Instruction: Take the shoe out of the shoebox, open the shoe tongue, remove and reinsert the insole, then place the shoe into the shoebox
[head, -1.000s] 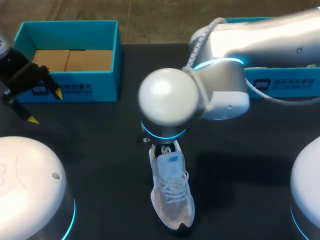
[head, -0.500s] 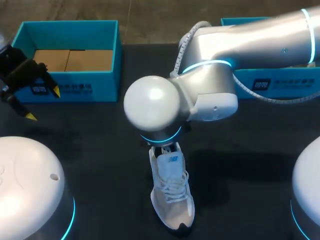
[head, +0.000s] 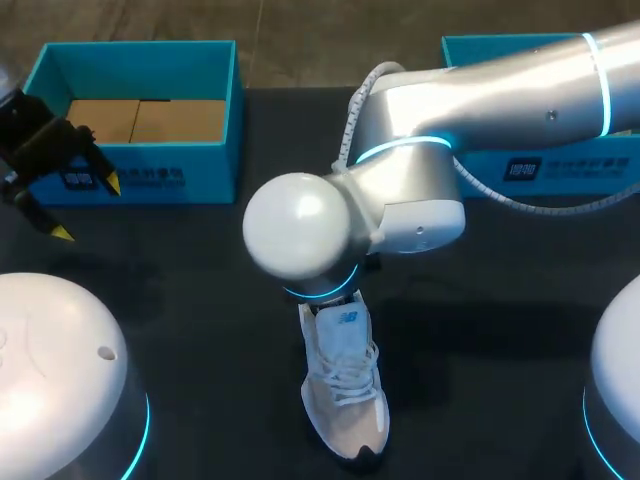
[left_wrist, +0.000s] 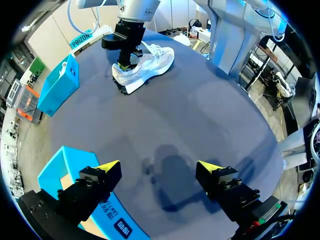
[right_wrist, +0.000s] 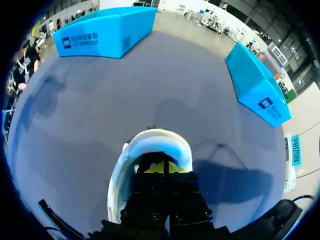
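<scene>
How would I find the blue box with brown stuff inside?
On the dark table, look to the far left corner, next to the left gripper. That blue box shows brown cardboard inside; the other blue box, far right, sits behind the right arm.

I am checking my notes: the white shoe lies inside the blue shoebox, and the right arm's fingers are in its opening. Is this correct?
Not the place: the head view shows the white shoe on the dark table, outside the blue shoebox. The right arm's fingers are in its opening.
</scene>
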